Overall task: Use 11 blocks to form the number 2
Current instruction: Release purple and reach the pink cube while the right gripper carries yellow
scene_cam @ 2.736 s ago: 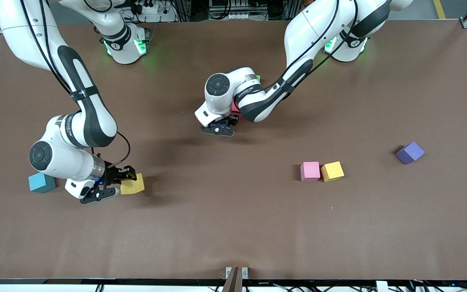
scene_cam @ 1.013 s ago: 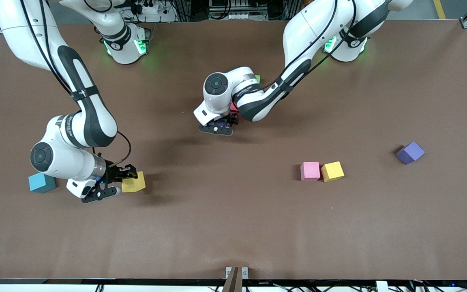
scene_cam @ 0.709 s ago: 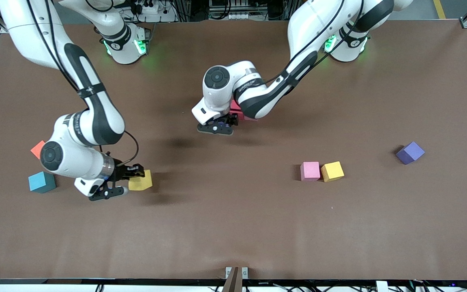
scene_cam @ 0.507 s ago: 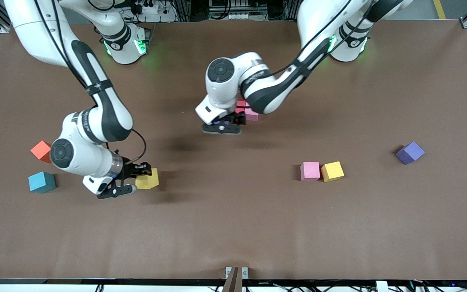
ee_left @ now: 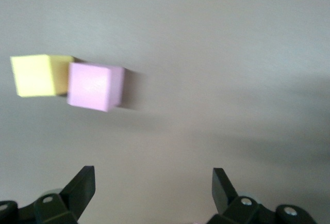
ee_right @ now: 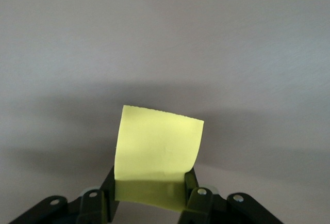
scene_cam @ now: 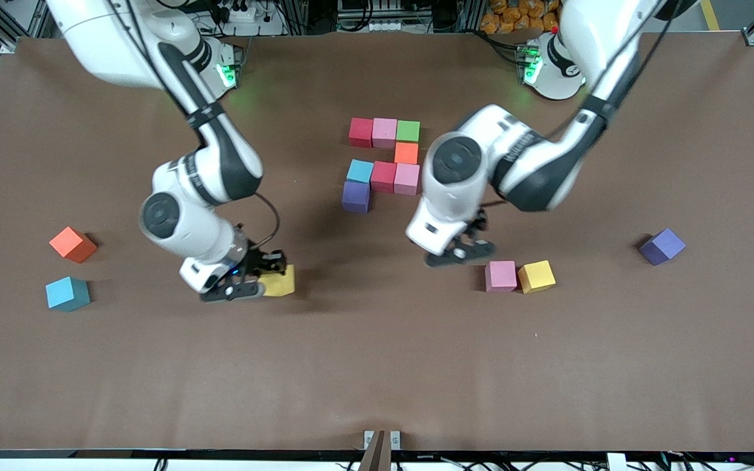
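The partial number 2 [scene_cam: 383, 163] lies mid-table: a row of red, pink and green blocks, an orange block [scene_cam: 406, 153] under the green one, then a row of light blue, red and pink, and a purple block [scene_cam: 355, 197] nearest the front camera. My right gripper [scene_cam: 264, 280] [ee_right: 150, 178] is shut on a yellow block [scene_cam: 279, 280] [ee_right: 157, 146] well above the table. My left gripper [scene_cam: 465, 245] [ee_left: 153, 178] hangs open and empty over bare table beside a pink block [scene_cam: 501, 275] [ee_left: 95, 86] and another yellow block [scene_cam: 537, 276] [ee_left: 35, 74].
A loose purple block [scene_cam: 662, 246] lies toward the left arm's end. An orange-red block [scene_cam: 72, 244] and a light blue block [scene_cam: 67, 293] lie toward the right arm's end. The brown table [scene_cam: 377, 366] is bare nearer the front camera.
My right gripper carried the yellow block from beside the light blue block toward the table's middle. My left arm swung off the figure, uncovering it, and now hangs by the pink and yellow pair.
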Motion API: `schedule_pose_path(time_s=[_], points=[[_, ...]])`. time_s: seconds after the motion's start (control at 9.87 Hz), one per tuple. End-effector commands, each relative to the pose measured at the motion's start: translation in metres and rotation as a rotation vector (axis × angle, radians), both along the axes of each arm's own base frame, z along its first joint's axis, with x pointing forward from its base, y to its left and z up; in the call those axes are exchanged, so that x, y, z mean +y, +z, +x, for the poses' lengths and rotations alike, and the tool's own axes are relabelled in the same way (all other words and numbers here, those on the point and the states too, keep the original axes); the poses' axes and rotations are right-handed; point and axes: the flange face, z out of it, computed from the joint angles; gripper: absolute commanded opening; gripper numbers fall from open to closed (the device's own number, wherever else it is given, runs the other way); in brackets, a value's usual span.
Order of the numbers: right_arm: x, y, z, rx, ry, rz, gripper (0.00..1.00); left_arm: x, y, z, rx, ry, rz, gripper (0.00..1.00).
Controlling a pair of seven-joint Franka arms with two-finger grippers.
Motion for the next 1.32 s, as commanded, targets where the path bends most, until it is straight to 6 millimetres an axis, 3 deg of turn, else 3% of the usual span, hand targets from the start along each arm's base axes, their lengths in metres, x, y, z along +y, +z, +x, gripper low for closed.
schedule_pose_path(time_s=[0.0,0.41,0.81,1.22], points=[[0.042,0.005,-0.039,-0.017,-0.079,0.006,0.26,0.054,-0.014,0.015,0.031,-0.076,0.052,1.0],[0.11,-0.004,-0.087,-0.088,-0.104,-0.09,0.26,0.118,-0.05,0.033,0.004,-0.033,0.059,1.0],[0.151,-0.019,-0.126,-0.206,-0.094,-0.223,0.25,0.135,-0.09,0.029,-0.045,-0.027,-0.018,1.0],[0.164,-0.05,-0.145,-0.226,-0.114,-0.227,0.25,0.141,-0.101,0.033,-0.028,-0.145,-0.044,1.0]])
